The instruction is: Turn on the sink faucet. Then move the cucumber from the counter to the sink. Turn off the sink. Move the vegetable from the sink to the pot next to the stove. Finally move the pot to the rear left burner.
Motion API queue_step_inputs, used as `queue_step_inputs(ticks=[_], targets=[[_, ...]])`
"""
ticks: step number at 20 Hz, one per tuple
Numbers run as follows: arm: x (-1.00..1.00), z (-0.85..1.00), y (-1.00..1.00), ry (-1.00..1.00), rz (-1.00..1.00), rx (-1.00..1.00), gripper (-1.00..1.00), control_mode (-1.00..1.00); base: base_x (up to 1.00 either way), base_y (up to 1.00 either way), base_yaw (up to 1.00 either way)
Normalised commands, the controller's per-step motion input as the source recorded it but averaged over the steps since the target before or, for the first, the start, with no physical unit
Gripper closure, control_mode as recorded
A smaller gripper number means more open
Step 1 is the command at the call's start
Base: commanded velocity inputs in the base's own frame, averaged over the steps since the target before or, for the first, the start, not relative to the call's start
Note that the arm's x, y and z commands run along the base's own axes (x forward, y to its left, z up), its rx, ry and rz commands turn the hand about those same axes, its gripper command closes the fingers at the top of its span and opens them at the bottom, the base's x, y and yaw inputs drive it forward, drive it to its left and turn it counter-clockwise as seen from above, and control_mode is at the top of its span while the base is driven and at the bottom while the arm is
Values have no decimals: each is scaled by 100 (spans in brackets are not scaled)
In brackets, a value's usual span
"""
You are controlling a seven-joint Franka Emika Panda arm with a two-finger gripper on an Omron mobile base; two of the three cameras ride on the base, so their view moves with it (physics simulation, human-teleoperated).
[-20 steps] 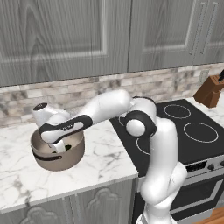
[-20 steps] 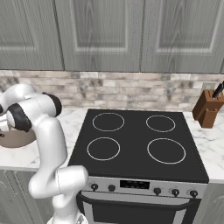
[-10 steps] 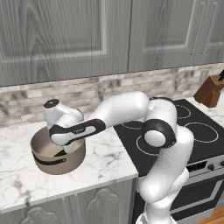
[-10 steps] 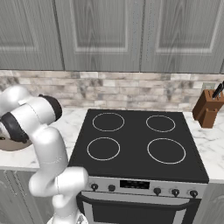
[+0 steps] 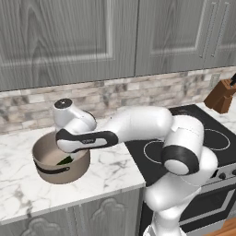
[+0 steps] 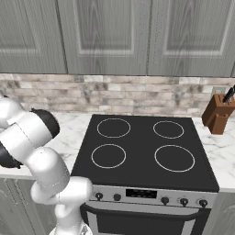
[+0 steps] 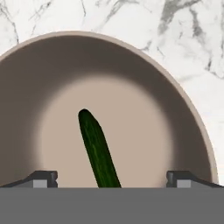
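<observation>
One cucumber (image 7: 98,152) lies loose on the pale bottom of the pot (image 5: 48,173), which stands on the marble table (image 5: 108,170) left of the stove (image 6: 142,153). Right above the pot, the pincer (image 7: 111,178) hangs with its fingertips (image 7: 43,179) spread wide, gripping nothing.

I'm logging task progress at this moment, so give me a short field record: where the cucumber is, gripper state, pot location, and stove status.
cucumber: lying loose on the floor of the pot, not gripped
pot: on the counter, left of the stove
gripper: open, fingers spread wide to either side of the cucumber, above the pot
stove: four burners, all bare; rear left burner has no pot yet
knife block: on the counter right of the stove
</observation>
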Motion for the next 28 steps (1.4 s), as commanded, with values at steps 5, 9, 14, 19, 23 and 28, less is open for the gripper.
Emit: queue_step_inputs(ticks=[5, 9, 14, 19, 23, 28], targets=[[-18, 36, -2, 0, -8, 7, -100, -100, 0, 0, 0], [-37, 5, -7, 1, -4, 2, -100, -100, 0, 0, 0], [-39, -6, -7, 7, -3, 0, -100, -100, 0, 0, 0], [-26, -6, -5, 10, -4, 0, -100, -100, 0, 0, 0], [-15, -8, -3, 11, -3, 0, -100, -100, 0, 0, 0], [-5, -10, 0, 10, -2, 0, -100, -100, 0, 0, 0]])
